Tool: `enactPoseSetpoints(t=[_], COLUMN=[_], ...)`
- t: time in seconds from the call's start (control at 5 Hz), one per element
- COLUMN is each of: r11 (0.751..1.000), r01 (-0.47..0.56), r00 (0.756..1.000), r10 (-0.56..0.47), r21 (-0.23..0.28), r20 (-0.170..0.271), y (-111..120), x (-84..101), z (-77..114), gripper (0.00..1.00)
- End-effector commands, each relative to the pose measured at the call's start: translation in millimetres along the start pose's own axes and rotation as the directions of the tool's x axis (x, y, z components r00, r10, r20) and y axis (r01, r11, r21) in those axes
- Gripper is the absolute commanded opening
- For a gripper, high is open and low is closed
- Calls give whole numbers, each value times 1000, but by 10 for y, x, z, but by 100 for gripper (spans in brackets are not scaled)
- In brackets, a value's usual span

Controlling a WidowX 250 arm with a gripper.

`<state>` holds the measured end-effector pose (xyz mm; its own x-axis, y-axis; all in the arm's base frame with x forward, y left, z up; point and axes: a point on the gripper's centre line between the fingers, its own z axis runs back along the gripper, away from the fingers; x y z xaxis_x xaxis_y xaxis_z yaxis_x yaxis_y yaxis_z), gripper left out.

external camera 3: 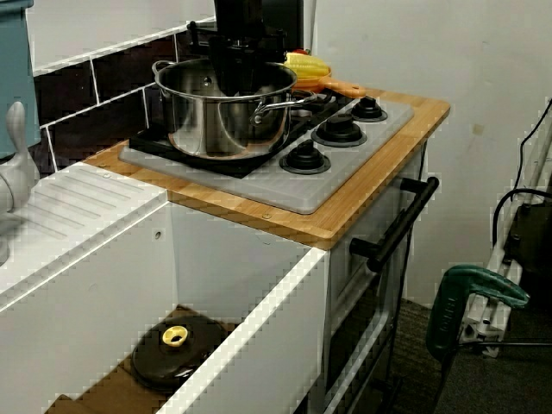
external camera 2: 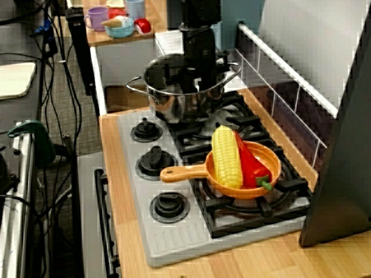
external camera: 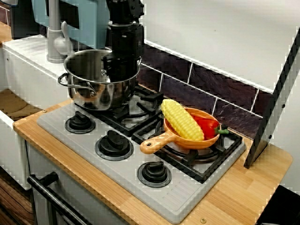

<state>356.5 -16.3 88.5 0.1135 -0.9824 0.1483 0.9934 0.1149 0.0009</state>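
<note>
Inside steel pot: end effector, opening hidden, cannot tell grip. Corn, pepper in orange pan nearby.

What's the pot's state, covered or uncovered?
Uncovered: the pot stands upright on the hob with no lid, and the gripper reaches down into it.

Inside the steel pot: filled by the gripper, walled all round, open only upward. Behind the pot: shut off by the tiled wall. Beside the pot, toward the sink: open over the white drainboard, the faucet farther off. On the burner next to the pot: taken up by the orange pan with corn and pepper; beyond it, barred by a slanted dark board. In front of the pot: only low knobs, open above.
</note>
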Motion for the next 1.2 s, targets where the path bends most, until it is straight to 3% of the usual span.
enactPoseSetpoints(t=[0.0, 0.4, 0.8, 1.0], r11=[999, 998, 996, 994], r01=[-39, -51, -80, -81], r00=[995, 990, 973, 968], r10=[37, 46, 84, 95], r21=[18, 34, -25, -68], r20=[90, 134, 215, 232], y=[171, 53, -54, -71], x=[29, 154, 353, 412], z=[242, 228, 238, 234], gripper=[0, 0, 0, 0])
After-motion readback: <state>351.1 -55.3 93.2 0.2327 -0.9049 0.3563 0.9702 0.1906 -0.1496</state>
